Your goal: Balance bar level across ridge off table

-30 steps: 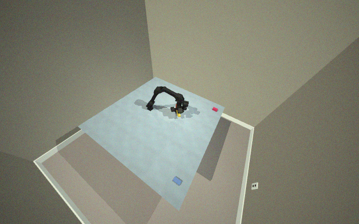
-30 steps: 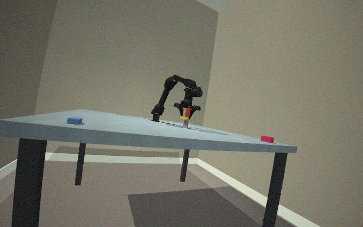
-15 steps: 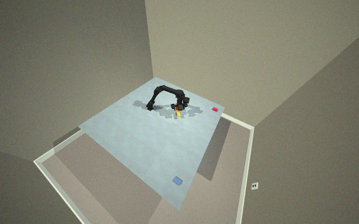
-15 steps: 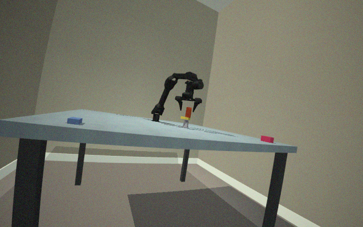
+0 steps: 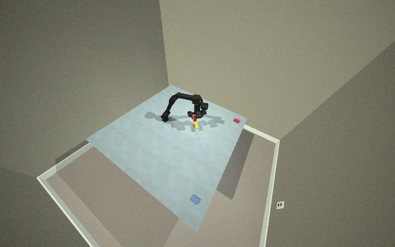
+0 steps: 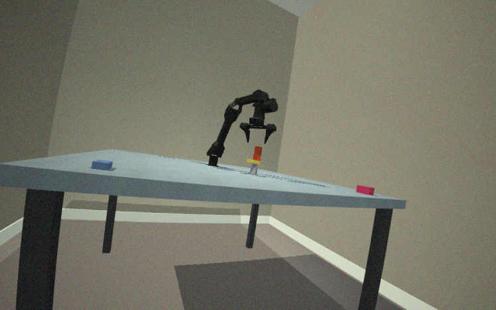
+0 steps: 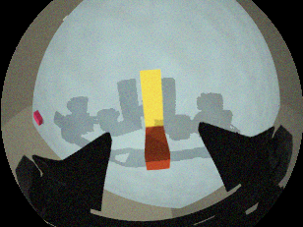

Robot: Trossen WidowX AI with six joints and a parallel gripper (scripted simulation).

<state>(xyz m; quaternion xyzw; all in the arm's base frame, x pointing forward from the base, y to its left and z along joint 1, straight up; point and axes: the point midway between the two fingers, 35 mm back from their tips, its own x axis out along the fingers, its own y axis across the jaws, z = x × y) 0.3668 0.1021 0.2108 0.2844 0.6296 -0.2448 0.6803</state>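
Observation:
The yellow bar (image 5: 196, 125) (image 6: 251, 160) (image 7: 151, 97) lies on top of the small grey ridge (image 6: 253, 169), clear of the table in the exterior view, and looks close to level. An orange-red block (image 5: 195, 118) (image 6: 257, 153) (image 7: 157, 143) stands upright on one end of the bar. In the wrist view the block hides that end of the bar. My gripper (image 6: 256, 142) (image 7: 155, 132) is wide open and empty, pointing down just above the block, with one finger to each side of it. Neither finger touches the block or the bar.
A crimson block (image 5: 236, 121) (image 6: 365, 189) (image 7: 38, 118) lies near one edge of the pale blue table (image 5: 162, 153) (image 6: 165, 169). A blue block (image 5: 195, 199) (image 6: 102, 164) lies near a far corner from the arm. The arm's shadow falls around the ridge.

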